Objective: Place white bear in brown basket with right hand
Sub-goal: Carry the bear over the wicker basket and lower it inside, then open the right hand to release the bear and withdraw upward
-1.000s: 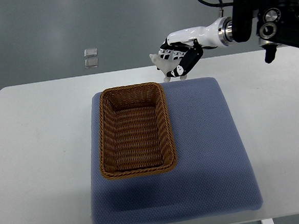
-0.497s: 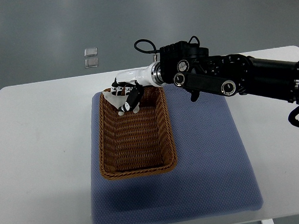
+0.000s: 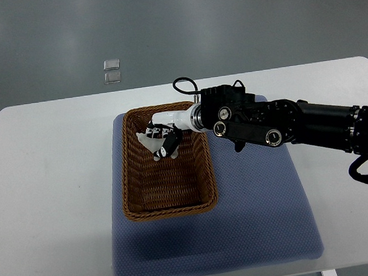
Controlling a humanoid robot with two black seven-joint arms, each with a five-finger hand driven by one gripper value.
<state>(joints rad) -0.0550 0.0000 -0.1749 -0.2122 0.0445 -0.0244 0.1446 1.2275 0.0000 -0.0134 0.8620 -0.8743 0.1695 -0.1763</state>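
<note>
Inside the brown basket, far end: right hand has dropped lower than half a second ago, fingers clamped on white bear. Arm reaches further across the blue mat on the worktop.

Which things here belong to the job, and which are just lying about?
Belong to the job:
- bear, held over the basket's far end
- basket
- right hand, closed on the bear

Just lying about:
- blue mat under the basket
- table
- two small clear squares on the floor beyond the table
</note>
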